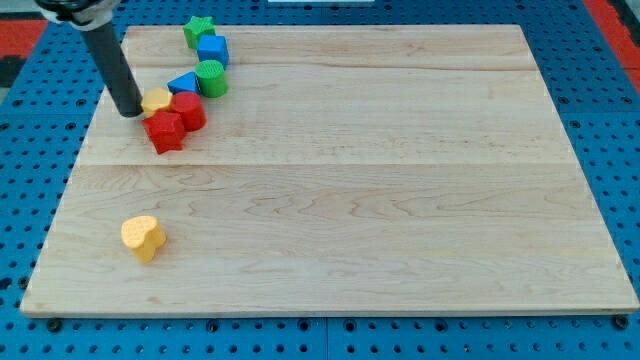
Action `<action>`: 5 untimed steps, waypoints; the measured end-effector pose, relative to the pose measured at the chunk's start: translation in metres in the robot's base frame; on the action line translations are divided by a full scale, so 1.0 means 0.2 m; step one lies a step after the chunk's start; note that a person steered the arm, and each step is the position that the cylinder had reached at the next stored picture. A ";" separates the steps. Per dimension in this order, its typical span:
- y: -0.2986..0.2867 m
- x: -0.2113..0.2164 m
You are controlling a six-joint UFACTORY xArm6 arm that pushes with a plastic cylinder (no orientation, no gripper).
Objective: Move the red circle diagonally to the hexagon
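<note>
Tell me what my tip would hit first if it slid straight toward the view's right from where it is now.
My tip would most likely meet the yellow hexagon first; it sits immediately to the right, seemingly touching. The red circle lies just beyond it.

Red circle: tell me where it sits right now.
The red circle sits at the view's upper left, touching the yellow hexagon and red star; my tip stands left of the hexagon.

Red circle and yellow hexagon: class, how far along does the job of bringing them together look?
Nearly done: the red circle lies against the yellow hexagon, on its lower-right diagonal. In hand: my tip sits at the hexagon's left edge, away from the circle. Left: perhaps a small final nudge; the red star crowds both from below.
</note>
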State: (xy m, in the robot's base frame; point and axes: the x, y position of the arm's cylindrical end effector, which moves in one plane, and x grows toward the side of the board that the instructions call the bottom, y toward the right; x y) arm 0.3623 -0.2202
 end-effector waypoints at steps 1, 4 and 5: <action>0.31 0.00; 1.51 -0.08; 1.58 -0.25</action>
State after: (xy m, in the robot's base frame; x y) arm 0.3121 0.0959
